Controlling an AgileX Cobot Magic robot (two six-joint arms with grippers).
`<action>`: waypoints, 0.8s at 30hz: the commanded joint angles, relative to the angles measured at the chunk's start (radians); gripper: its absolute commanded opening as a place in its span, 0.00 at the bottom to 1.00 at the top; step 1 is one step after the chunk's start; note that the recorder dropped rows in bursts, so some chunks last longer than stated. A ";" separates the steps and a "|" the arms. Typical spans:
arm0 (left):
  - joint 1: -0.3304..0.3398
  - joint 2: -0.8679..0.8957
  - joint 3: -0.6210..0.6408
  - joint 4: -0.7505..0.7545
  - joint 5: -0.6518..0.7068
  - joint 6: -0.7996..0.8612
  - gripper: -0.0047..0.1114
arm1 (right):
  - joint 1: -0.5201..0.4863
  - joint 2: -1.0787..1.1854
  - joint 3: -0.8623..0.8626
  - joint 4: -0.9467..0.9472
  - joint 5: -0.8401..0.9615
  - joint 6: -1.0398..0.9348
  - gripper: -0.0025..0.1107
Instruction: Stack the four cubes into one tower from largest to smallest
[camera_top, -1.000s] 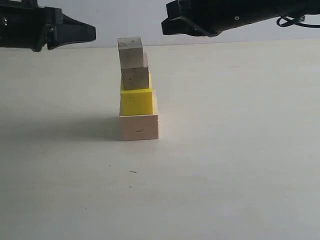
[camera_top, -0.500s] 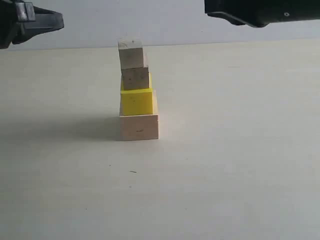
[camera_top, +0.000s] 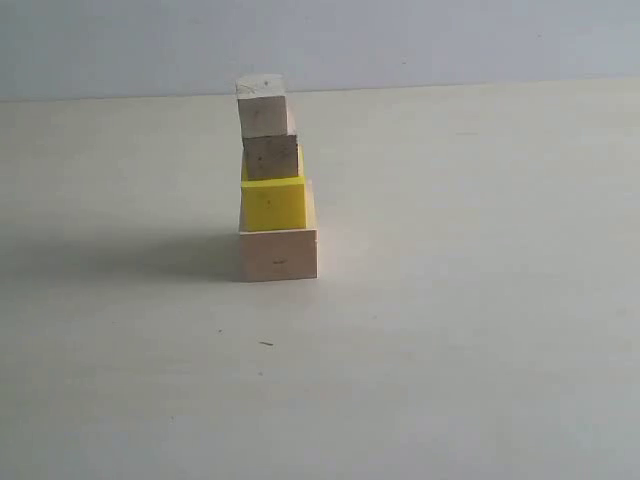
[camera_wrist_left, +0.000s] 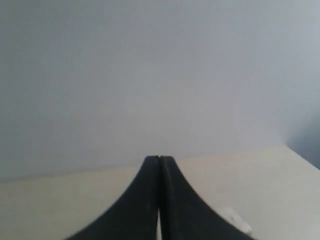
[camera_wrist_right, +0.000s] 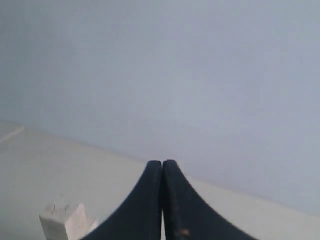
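Plainly, left hand (camera_wrist_left: 159, 160) and right hand (camera_wrist_right: 162, 164) each sit fully closed and empty, apart from the tower (camera_top: 272, 205).

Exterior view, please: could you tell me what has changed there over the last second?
Both arms drew back out of that view, the left gripper leftward, the right gripper rightward; the wrist views show both shut and empty. Nothing was picked up or let go. The tower stayed exactly as it was.
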 joint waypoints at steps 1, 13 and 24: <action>0.003 -0.219 0.002 0.054 -0.156 0.008 0.04 | 0.002 -0.192 0.003 -0.036 -0.092 -0.001 0.02; 0.003 -0.491 -0.011 0.196 -0.234 0.012 0.04 | 0.002 -0.538 -0.048 -0.218 -0.167 -0.007 0.02; 0.017 -0.720 -0.046 0.223 -0.190 0.012 0.04 | 0.002 -0.734 -0.180 -0.457 0.092 0.007 0.02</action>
